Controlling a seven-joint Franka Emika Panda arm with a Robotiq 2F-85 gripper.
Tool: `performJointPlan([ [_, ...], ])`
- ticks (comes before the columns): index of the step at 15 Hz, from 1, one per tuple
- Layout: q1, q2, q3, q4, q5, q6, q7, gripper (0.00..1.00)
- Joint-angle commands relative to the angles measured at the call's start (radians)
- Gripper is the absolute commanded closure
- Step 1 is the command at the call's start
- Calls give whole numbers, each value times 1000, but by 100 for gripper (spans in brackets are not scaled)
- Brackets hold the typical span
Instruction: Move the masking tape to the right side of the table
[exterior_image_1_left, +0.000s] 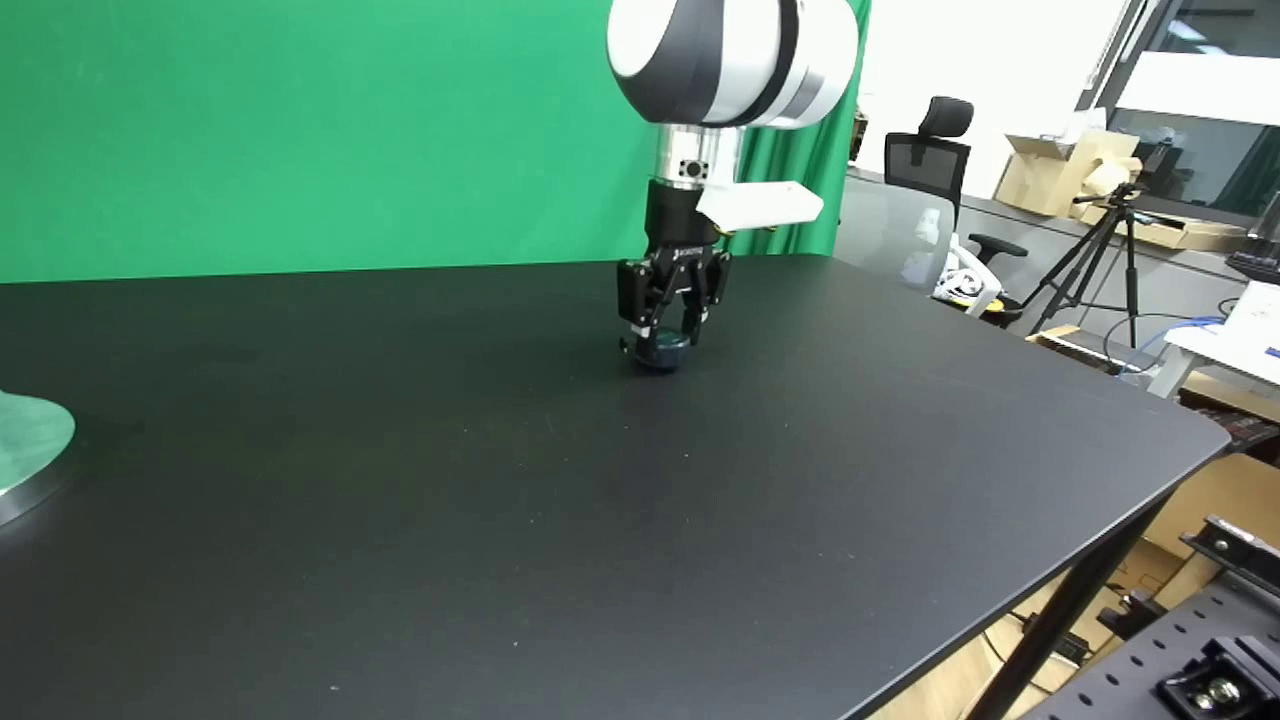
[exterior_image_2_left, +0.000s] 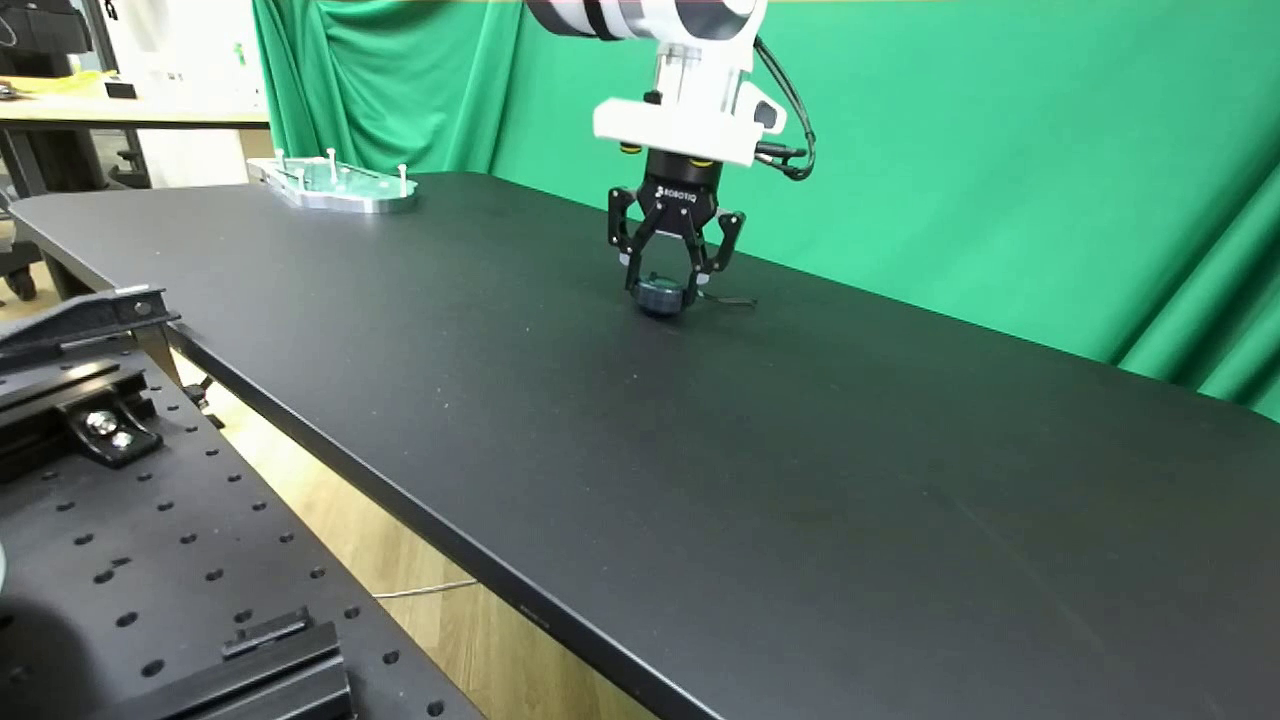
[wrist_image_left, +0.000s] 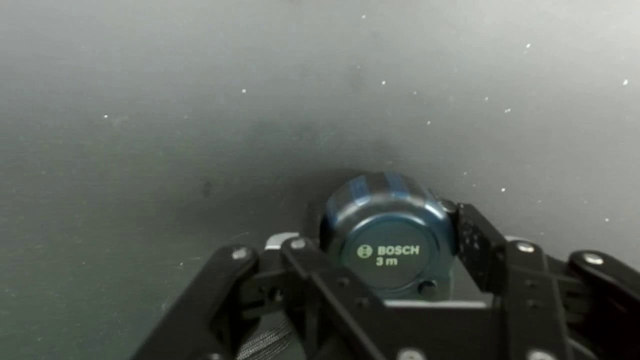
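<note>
I've got a big flat matte black worktop (exterior_image_1_left: 480, 500) as the largest thing in both exterior views, green fabric backdrop (exterior_image_1_left: 330, 130) behind its far edge. My white and grey jointed arm (exterior_image_1_left: 735, 60) reaches down over it. Dark grey perforated plate (exterior_image_2_left: 260, 560) beside the worktop; in an exterior view, a pale green flat plate (exterior_image_2_left: 345, 185) with upright posts sits on the worktop, well apart from my tool. That black two-fingered tool (exterior_image_2_left: 662, 287) is pinching the squat round dark blue tape (wrist_image_left: 390, 237), printed BOSCH 3 m, pads (wrist_image_left: 477, 245) on both sides. Tape's near the backdrop edge; can't tell whether its underside touches down. Thin dark strip (exterior_image_2_left: 735, 301) just beside one finger.
</note>
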Motion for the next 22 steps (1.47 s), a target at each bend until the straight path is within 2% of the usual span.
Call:
performJointPlan([
  [1, -5, -46, -28, -8, -28, 0, 35, 57],
  [10, -42, -101, -114, -44, -41, 4, 75, 57],
  [22, -103, -61, -138, -71, -22, 8, 89, 57],
])
